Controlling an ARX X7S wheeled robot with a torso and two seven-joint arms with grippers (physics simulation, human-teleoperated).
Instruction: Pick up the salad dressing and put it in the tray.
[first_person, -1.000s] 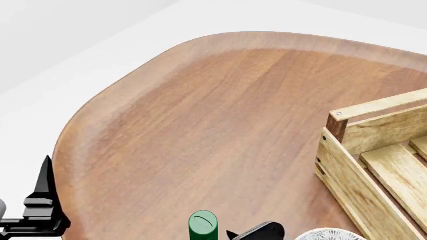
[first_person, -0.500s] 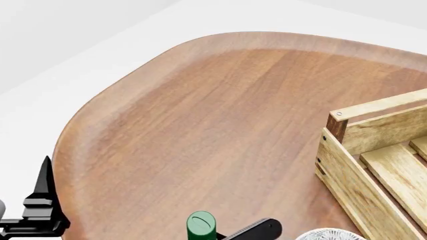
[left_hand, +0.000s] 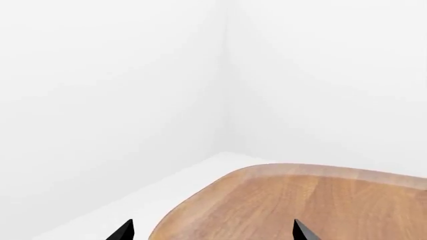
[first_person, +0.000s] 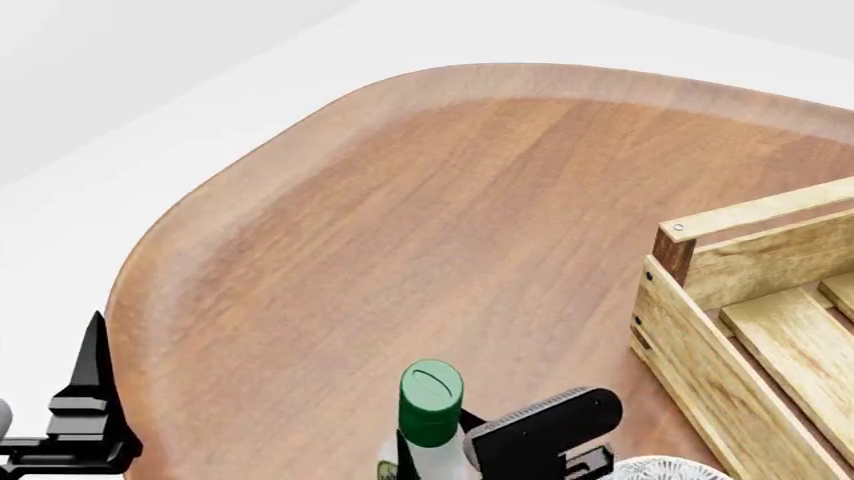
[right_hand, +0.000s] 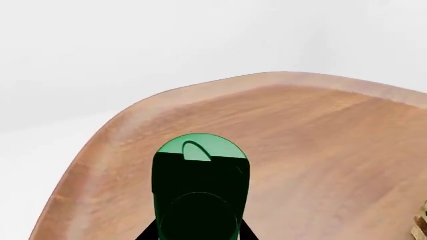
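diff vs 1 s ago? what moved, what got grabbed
The salad dressing sits higher in the head view, with its white neck now showing, so it looks lifted off the table. The right gripper came up with it, shut on the bottle. The left gripper, the tray and the bowl have not moved.

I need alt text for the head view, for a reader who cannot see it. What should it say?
The right gripper holds the salad dressing near the front edge of a rounded wooden table. The tray, a light-wood slatted crate, stands at the right with nothing visible inside. The left gripper is off the table's left edge.
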